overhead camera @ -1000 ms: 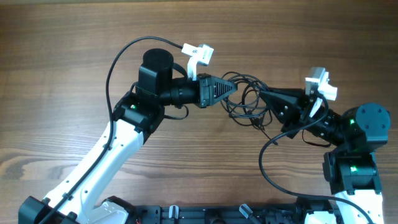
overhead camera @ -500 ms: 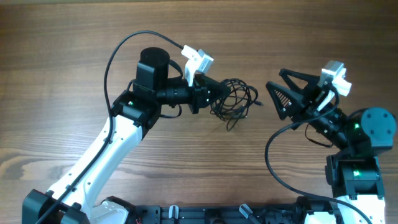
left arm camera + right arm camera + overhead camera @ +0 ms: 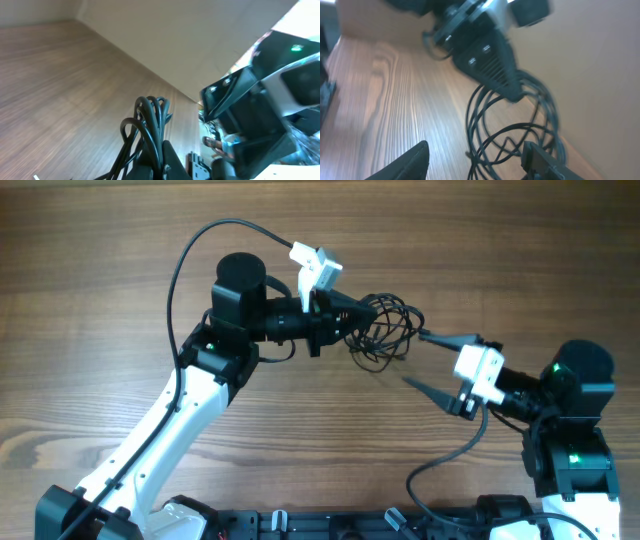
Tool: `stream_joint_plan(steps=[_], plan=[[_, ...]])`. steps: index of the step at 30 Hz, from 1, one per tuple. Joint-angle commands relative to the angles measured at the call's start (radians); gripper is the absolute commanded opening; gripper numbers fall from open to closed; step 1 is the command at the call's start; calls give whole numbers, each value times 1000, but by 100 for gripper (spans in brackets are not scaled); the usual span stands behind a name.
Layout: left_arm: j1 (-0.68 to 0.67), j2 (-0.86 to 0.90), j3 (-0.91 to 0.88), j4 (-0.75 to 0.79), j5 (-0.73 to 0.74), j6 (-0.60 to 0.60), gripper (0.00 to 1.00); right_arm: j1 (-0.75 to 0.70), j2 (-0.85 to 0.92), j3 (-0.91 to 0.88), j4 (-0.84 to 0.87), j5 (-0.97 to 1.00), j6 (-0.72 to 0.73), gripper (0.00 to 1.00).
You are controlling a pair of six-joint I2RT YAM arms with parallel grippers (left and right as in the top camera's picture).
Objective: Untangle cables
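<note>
Cables sit as one loose, dark tangle of thin loops near the middle of the wooden counter, between the 2 arms. The left tool has its fingers closed narrow on the left side of the bundle, so the loops fan out to the right of its tip. From the overhead view I cannot tell whether the lowest loops touch the wood or hang just above it.

The right tool stands spread wide just to the right of the tangle and holds nothing. Its upper finger points at the right edge of the loops, with the tip very near them, and its lower finger sits lower down, apart from the bundle.

In the left wrist view, several cable loops rise in a tight bunch out of the pinched fingers at the bottom edge. The right arm looms large and close on the far side.

In the right wrist view, the 2 spread fingers of the right tool frame the bottom of the picture. The cable loops hang between and beyond them. The ribbed black tip of the left tool is clamped on the top of the tangle.

A white camera mount sits on the left wrist, and another white mount on the right wrist.
</note>
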Motion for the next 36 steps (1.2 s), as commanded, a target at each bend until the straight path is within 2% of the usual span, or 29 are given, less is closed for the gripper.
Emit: stream_joint_plan(steps=[1,6,9,15,19,22,28,36], plan=[[-59,-23,2,58,89,38,4,19,-5,11,-60,-57,-298,62],[-121,-23,2,70,82,47,4,27,-5,11,-68,109,-343,63],[-131,-23,2,21,25,95,4,28,-5,11,-69,110,-397,63],[-158,-23,2,8,20,121,4,28,-5,11,-69,163,-421,64],[-200,-23,2,-53,26,208,4,28,-5,11,-69,196,-490,64],[-210,-23,2,-66,27,220,4,28,5,11,-93,276,-496,63],[-210,-23,2,-39,57,246,4,28,76,11,-179,401,-496,54],[-209,-23,2,40,57,242,4,28,94,11,-200,387,-495,44]])
